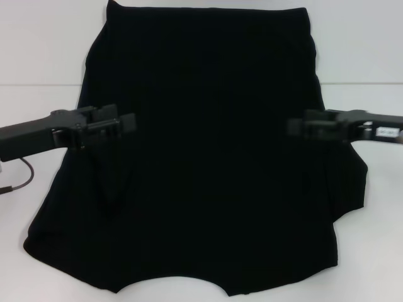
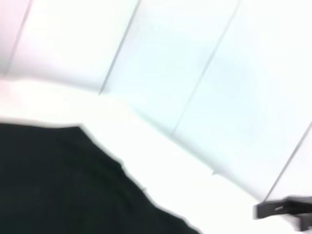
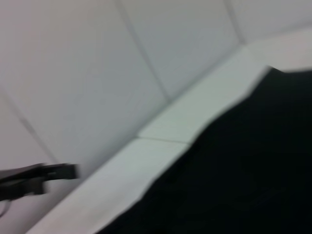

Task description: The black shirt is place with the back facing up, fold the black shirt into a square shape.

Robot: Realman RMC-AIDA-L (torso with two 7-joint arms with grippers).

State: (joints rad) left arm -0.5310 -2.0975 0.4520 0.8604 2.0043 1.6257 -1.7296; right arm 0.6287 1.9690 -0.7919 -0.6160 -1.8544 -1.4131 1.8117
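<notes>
Left gripper (image 1: 119, 126): I see it over the shirt's left edge; fingers' state I cannot tell.
Black shirt (image 1: 208, 176): spread flat on the white table (image 1: 38, 107), long axis running away from me, between both arms.
Right gripper (image 1: 302, 128): at the right edge, equally near; open, how far unclear.

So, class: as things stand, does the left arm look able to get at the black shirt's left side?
Probably yes. The left gripper already reaches in over the black shirt at its left side, and nothing lies between them. Whether it touches the cloth cannot be told.
</notes>
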